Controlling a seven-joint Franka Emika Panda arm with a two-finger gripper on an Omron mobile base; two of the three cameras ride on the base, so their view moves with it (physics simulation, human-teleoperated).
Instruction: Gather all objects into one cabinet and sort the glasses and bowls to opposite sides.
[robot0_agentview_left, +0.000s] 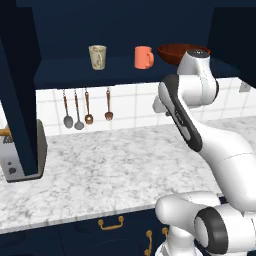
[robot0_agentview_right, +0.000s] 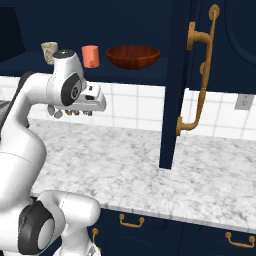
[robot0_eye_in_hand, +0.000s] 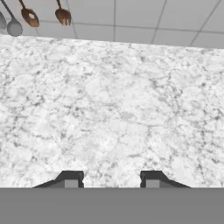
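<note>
Above the marble surface (robot0_eye_in_hand: 118, 109) my tool (robot0_eye_in_hand: 112, 178) hangs spread wide and empty. Beige cup (robot0_agentview_left: 98, 56), orange mug (robot0_agentview_left: 143, 57) and bowl (robot0_agentview_right: 132, 56) stand on the cabinet shelf (robot0_agentview_left: 75, 70); mug near bowl. Risk: reaching in could knock them, or clip the open door (robot0_agentview_right: 175, 85).

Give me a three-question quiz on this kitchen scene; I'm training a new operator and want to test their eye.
1. True or false: the claw is holding the salmon-orange mug.
2. Which thing stands between the beige cup and the brown bowl on the cabinet shelf?
3. Multiple choice: what lies below the claw in the hand view? A) sink B) marble counter C) stove

Key: 1. False, its fingers are apart and empty. 2. The salmon-orange mug. 3. B.
</note>
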